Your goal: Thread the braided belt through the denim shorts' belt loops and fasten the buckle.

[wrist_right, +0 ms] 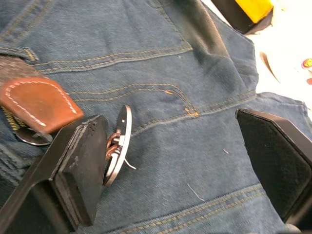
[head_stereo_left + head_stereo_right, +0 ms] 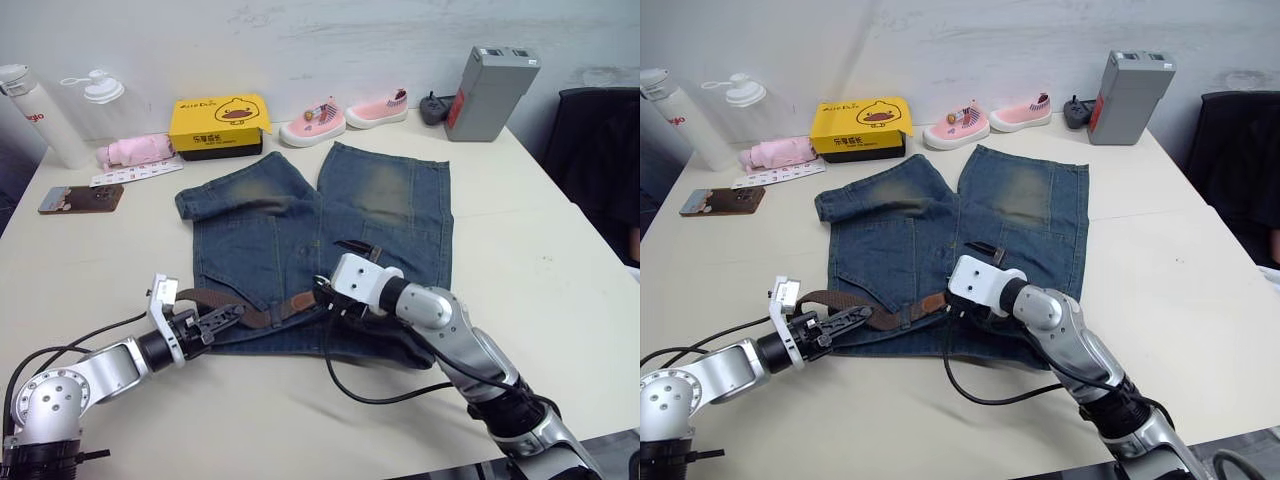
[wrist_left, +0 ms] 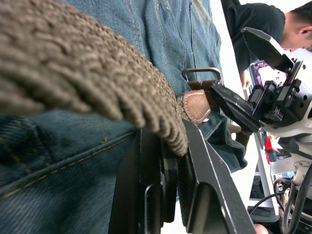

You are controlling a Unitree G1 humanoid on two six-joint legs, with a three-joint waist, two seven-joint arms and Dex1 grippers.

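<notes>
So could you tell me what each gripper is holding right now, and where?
Left gripper pinches the braided belt on its woven strap. Right gripper is open, holding nothing.

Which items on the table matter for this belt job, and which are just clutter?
Job: braided belt, its buckle, denim shorts.

Clutter: yellow duck box, pink shoes, grey case, two bottles, pink bundle, phone.

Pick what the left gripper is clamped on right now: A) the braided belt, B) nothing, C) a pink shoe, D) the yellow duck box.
A: the left gripper is shut on the braided belt, whose woven strap runs between its fingers at the waistband of the denim shorts.
</notes>
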